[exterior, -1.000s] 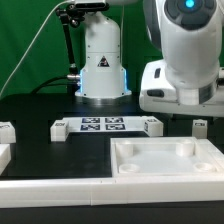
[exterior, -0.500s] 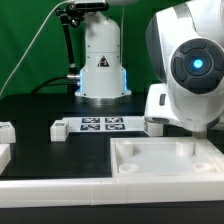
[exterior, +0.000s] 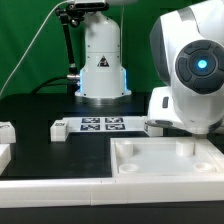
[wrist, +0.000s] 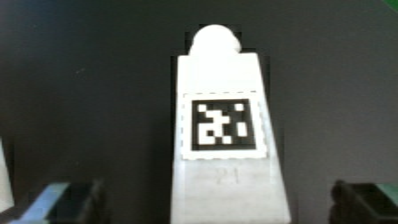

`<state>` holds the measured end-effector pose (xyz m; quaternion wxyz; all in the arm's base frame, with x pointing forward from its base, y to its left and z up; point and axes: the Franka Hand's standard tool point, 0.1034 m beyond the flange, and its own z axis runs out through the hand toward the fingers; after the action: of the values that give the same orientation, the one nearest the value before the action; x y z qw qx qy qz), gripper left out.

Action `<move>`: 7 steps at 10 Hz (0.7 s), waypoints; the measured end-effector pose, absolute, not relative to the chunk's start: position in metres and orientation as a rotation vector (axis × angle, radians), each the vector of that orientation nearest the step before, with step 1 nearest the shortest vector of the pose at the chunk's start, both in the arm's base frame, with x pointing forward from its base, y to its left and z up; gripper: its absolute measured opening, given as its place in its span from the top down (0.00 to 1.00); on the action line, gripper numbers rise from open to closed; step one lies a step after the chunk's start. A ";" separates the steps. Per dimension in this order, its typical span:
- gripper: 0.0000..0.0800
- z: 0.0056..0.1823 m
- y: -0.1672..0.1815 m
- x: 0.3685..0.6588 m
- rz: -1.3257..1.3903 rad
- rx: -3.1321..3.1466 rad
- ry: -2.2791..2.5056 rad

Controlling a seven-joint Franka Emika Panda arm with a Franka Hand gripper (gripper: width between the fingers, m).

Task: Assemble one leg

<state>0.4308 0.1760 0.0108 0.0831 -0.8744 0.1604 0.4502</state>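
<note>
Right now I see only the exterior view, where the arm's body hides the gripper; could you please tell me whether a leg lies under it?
Observer: Yes, the wrist view shows the leg lying on the table below the gripper.
Operator: Thank you; is the gripper closed on it?
Observer: No, it is open; dark table shows between each of its fingers and the leg.
Operator: Which face is up?
Observer: The face with the black-and-white tag faces the wrist camera.
</note>
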 end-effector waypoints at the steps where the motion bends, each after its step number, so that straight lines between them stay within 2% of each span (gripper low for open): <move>1: 0.43 0.011 0.176 0.431 1.345 -2.611 0.479; 2: 0.63 0.011 0.176 0.431 1.345 -2.611 0.479; 7: 0.64 0.011 0.176 0.431 1.345 -2.611 0.479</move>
<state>0.4307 0.1760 0.0106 0.0830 -0.8744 0.1604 0.4504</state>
